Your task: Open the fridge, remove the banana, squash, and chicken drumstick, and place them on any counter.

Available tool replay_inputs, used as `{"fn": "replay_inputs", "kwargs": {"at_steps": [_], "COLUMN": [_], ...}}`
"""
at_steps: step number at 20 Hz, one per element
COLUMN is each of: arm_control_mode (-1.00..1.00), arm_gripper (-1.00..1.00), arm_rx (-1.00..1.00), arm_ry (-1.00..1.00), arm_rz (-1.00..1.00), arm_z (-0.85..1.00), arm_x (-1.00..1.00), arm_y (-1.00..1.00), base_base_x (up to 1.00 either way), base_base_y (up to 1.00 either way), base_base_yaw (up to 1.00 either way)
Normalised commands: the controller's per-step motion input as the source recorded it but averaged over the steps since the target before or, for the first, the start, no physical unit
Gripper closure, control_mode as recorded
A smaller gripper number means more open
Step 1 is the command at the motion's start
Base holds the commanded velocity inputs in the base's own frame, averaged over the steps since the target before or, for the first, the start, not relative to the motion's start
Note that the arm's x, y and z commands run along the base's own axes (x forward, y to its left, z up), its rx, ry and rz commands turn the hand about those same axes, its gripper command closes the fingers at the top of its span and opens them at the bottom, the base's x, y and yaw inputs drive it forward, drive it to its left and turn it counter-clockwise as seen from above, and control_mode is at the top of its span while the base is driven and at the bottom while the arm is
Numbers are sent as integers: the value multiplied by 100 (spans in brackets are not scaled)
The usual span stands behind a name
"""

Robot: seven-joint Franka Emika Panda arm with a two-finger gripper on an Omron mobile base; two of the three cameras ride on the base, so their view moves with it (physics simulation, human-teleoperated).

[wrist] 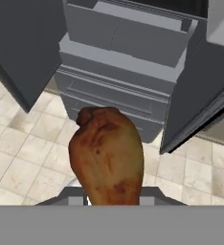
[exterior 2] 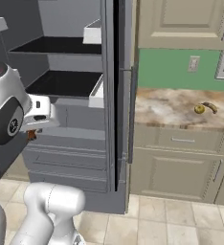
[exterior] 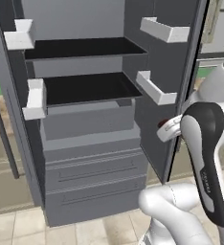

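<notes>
I've got the chicken drumstick (wrist: 106, 155) clamped in my gripper (wrist: 109, 201), thick end out, hanging in front of the open fridge (exterior: 90, 143). Prob light, firm, bit greasy; grip near the thin bone end seems safest. Squash (exterior 2: 199, 109) & banana (exterior 2: 210, 107) sit on the counter (exterior 2: 166, 107). Open fridge door (exterior 2: 115, 95) stands between me & it.

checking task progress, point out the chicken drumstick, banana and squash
chicken drumstick (wrist: 107, 155), hand view, thick rounded end
banana (exterior 2: 210, 107), right base view, middle of its curve
squash (exterior 2: 199, 109), right base view, centre of the ball
</notes>
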Motion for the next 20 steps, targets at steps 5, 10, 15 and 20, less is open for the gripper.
{"fn": "replay_inputs", "kwargs": {"at_steps": [5,10,15,20], "arm_control_mode": [100,100,100,100], "arm_gripper": [100,100,100,100], "arm_rx": [0,0,0,0], "arm_ry": [0,0,0,0], "arm_rz": [0,0,0,0], "arm_z": [0,0,0,0], "arm_x": [0,0,0,0], "arm_y": [0,0,0,0], "base_base_x": [0,0,5,6], "base_base_y": [-100,-100,-100,-74], "base_base_yaw": [1,1,0,0]}}
